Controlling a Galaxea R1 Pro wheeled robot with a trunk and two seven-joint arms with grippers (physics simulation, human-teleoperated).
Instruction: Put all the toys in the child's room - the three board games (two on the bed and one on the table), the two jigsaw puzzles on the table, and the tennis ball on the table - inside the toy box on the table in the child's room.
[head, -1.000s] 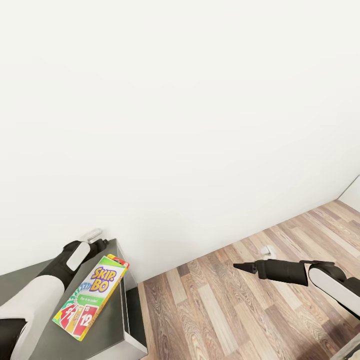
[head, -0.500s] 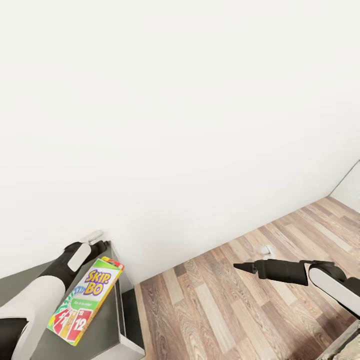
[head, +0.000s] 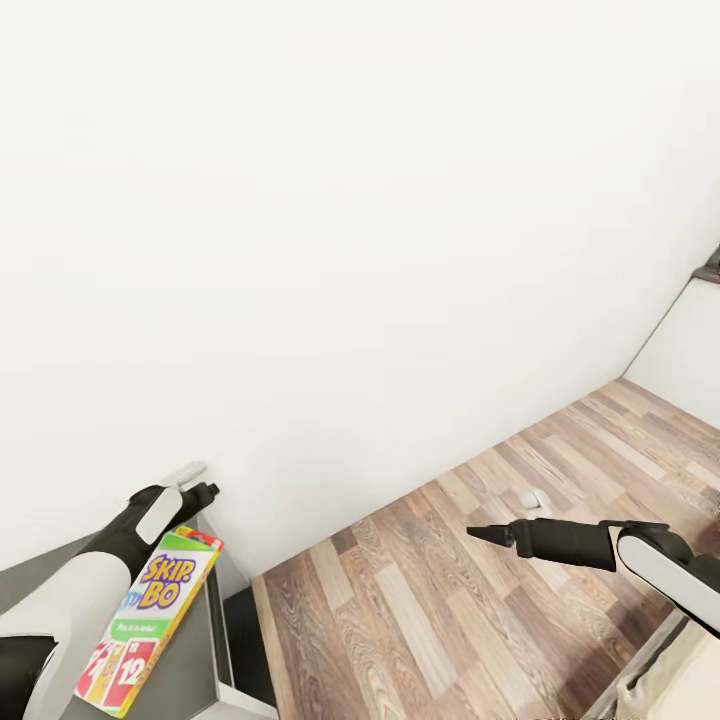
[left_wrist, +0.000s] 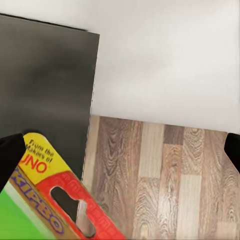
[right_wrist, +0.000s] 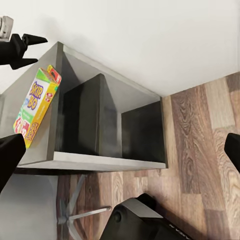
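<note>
A SKIP-BO board game (head: 148, 620), a rainbow box with red cards, lies flat on the dark-grey cabinet top (head: 195, 650) at the lower left. My left gripper (head: 203, 490) hovers open just past the box's far end, not touching it. In the left wrist view the box's yellow-and-red hanger end (left_wrist: 47, 192) sits below the open left gripper (left_wrist: 120, 150). The right wrist view shows the box (right_wrist: 36, 107) on the cabinet (right_wrist: 115, 95) with the left gripper (right_wrist: 31, 47) above it. My right gripper (head: 482, 533) hangs open over the floor; between its fingers (right_wrist: 120, 152) is nothing.
The cabinet has open dark compartments (right_wrist: 140, 132) on its side. Wood-plank floor (head: 420, 600) runs along a plain white wall (head: 360, 250) to a corner at the right. A small white part of my right gripper shows against the floor. A beige edge (head: 655, 680) shows at the lower right.
The whole view has swung right, so the cabinet and the SKIP-BO box sit further left and lower in the picture. More floor and the wall corner show. Both arms keep their pose.
</note>
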